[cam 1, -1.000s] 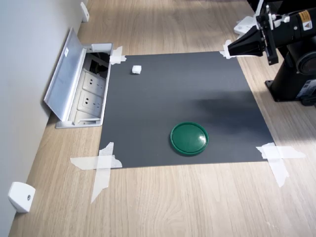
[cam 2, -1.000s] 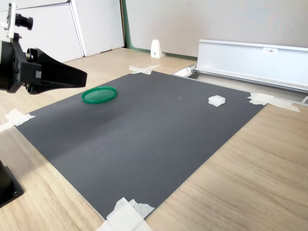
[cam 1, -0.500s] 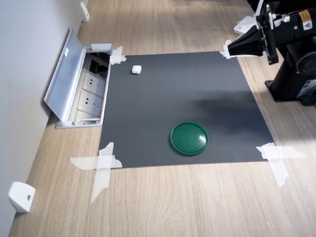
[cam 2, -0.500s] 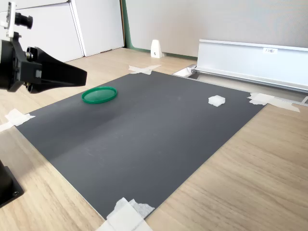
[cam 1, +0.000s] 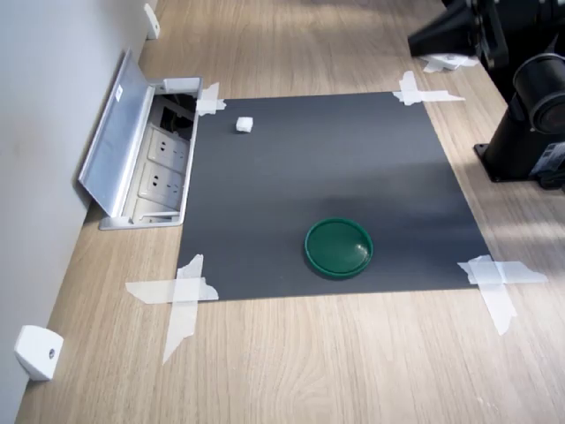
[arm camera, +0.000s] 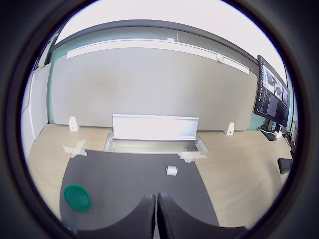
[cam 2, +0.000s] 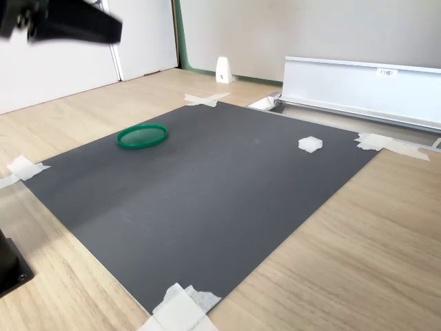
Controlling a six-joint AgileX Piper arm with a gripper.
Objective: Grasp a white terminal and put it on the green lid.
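The white terminal [cam 1: 244, 124] is a tiny block near the far corner of the dark mat [cam 1: 353, 159], next to the socket box; it also shows in the second exterior view [cam 2: 310, 144] and the wrist view [arm camera: 171, 170]. The green lid [cam 1: 338, 247] lies flat on the mat, with nothing on it [cam 2: 142, 136] [arm camera: 77, 197]. My gripper [cam 1: 412, 41] hangs high in the air at the first exterior view's top right, far from both [cam 2: 118, 31]. In the wrist view its fingers [arm camera: 156, 198] are pressed together and hold nothing.
An open socket box [cam 1: 146, 163] with a raised metal lid borders the mat at the first exterior view's left. White tape [cam 1: 181, 296] holds the mat's corners. A white bracket [cam 1: 37, 352] stands by the wall. The arm's black base [cam 1: 525, 141] stands at the first exterior view's right.
The gripper has risen sharply, moving toward the top edge in both exterior views. The terminal and the lid have not moved.
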